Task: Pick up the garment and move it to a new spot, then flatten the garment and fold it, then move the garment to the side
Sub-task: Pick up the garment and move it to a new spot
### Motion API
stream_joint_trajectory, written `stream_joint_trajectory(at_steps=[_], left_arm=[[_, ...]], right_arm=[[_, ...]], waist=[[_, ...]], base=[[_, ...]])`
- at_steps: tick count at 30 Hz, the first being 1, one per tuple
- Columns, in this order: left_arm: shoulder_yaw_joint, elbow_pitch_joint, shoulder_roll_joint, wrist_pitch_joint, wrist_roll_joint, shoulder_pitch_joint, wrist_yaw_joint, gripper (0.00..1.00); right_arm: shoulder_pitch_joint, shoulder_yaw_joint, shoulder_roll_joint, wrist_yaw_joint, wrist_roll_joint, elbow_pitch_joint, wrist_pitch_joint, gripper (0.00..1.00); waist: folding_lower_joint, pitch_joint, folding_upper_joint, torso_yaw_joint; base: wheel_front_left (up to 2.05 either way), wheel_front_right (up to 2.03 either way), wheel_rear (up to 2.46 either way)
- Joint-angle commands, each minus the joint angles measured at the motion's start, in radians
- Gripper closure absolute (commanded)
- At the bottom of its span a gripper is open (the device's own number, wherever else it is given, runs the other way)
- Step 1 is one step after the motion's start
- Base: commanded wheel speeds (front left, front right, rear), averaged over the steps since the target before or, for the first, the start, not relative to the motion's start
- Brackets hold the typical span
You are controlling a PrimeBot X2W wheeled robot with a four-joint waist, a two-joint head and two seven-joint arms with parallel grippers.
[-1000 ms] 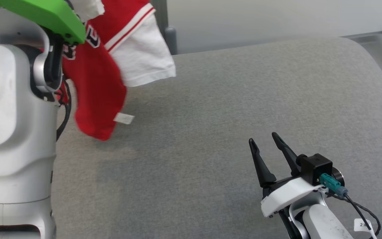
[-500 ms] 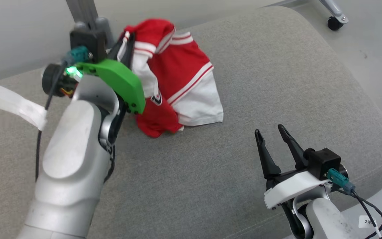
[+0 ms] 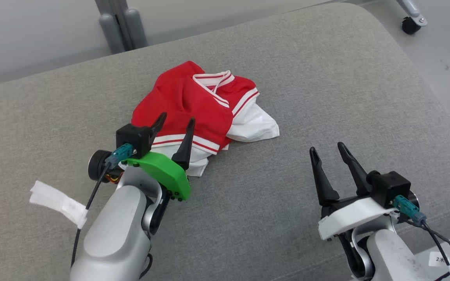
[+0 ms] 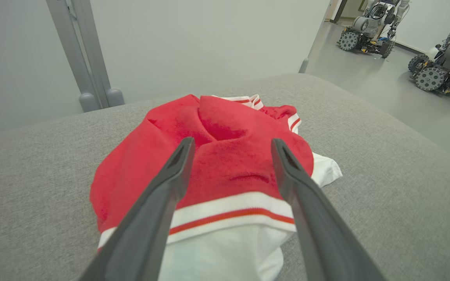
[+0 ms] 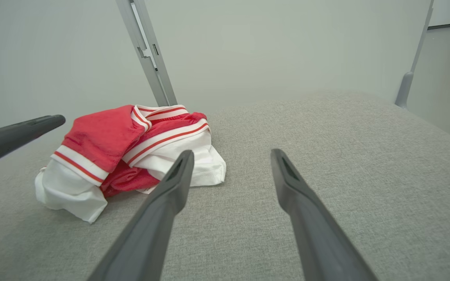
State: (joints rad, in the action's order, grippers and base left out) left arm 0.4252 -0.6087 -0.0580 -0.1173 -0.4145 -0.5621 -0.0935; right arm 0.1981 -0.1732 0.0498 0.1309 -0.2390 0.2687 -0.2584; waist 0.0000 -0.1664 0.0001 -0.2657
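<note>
In the head view, the red-and-white garment (image 3: 193, 105) lies crumpled on the grey fabric tabletop (image 3: 326, 78). The left gripper (image 3: 174, 123) is spread and empty over its near edge, and the right gripper (image 3: 328, 154) is spread too, well apart to the right.

In the left wrist view, the parted fingers (image 4: 162, 195) frame the heap.

In the right wrist view, the garment lies up-left of the wide-apart fingers (image 5: 170, 195).

Robot lab — wheeled robots (image 4: 365, 31) parked on bare grey floor (image 4: 373, 93), plain wall (image 4: 209, 39), metal posts (image 4: 78, 54) — grey padded bench (image 3: 326, 78).
</note>
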Motion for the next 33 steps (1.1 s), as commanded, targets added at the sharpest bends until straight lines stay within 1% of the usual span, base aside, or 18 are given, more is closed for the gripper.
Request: stream_joint_trajectory(at_steps=[1,4,7,12,14,18,20,24,26,33], left_arm=[[-0.012,0.015,-0.005,-0.047,-0.007,0.026,-0.001,0.0],[-0.046,0.056,-0.016,-0.115,-0.017,0.055,0.013,0.0],[-0.093,0.124,-0.037,-0.141,-0.019,0.106,0.031,0.0],[-0.178,0.261,-0.074,-0.148,0.006,0.222,0.053,0.0],[-0.219,0.312,-0.082,-0.148,0.024,0.294,0.064,0.0],[-0.28,0.369,-0.091,-0.147,0.048,0.409,0.071,0.0],[-0.304,0.387,-0.088,-0.147,0.059,0.458,0.07,0.0],[-0.336,0.408,-0.078,-0.147,0.068,0.538,0.04,0.0],[-0.351,0.415,-0.072,-0.147,0.077,0.569,0.037,0.0],[-0.394,0.439,-0.05,-0.147,0.095,0.627,0.021,0.0]], right_arm=[[-0.013,0.011,0.001,0.0,0.009,0.001,-0.007,0.0],[-0.03,0.034,0.001,0.0,0.022,0.0,-0.006,0.0],[-0.041,0.043,0.001,0.0,0.036,-0.008,0.004,0.0],[-0.058,0.056,0.002,0.0,0.054,-0.02,0.023,0.0],[-0.068,0.065,0.002,0.0,0.061,-0.027,0.032,0.0],[-0.081,0.081,0.002,0.0,0.072,-0.038,0.045,0.0],[-0.089,0.087,0.002,0.0,0.076,-0.043,0.054,0.0],[-0.101,0.108,0.002,0.0,0.062,-0.052,0.058,0.0],[-0.108,0.115,0.001,0.0,0.06,-0.049,0.061,0.0],[-0.117,0.127,0.001,0.0,0.055,-0.042,0.062,0.0]], waist=[[0.0,0.032,-0.0001,0.039],[0.0,0.056,-0.0001,0.072],[0.0,0.08,-0.0001,0.102],[0.0,0.114,-0.0001,0.146],[0.0,0.13,-0.0001,0.163],[0.0,0.151,-0.0001,0.187],[0.0,0.157,-0.0001,0.195],[0.0,0.169,-0.0001,0.215],[0.0,0.174,-0.0001,0.22],[0.0,0.18,-0.0001,0.228]], base=[[0.0,0.0,0.0],[0.0,0.0,0.0],[0.0,0.0,0.0],[0.0,0.0,0.0],[0.0,0.0,0.0],[0.0,0.0,0.0],[0.0,0.0,0.0],[0.0,0.0,0.0],[0.0,0.0,0.0],[0.0,0.0,0.0]])
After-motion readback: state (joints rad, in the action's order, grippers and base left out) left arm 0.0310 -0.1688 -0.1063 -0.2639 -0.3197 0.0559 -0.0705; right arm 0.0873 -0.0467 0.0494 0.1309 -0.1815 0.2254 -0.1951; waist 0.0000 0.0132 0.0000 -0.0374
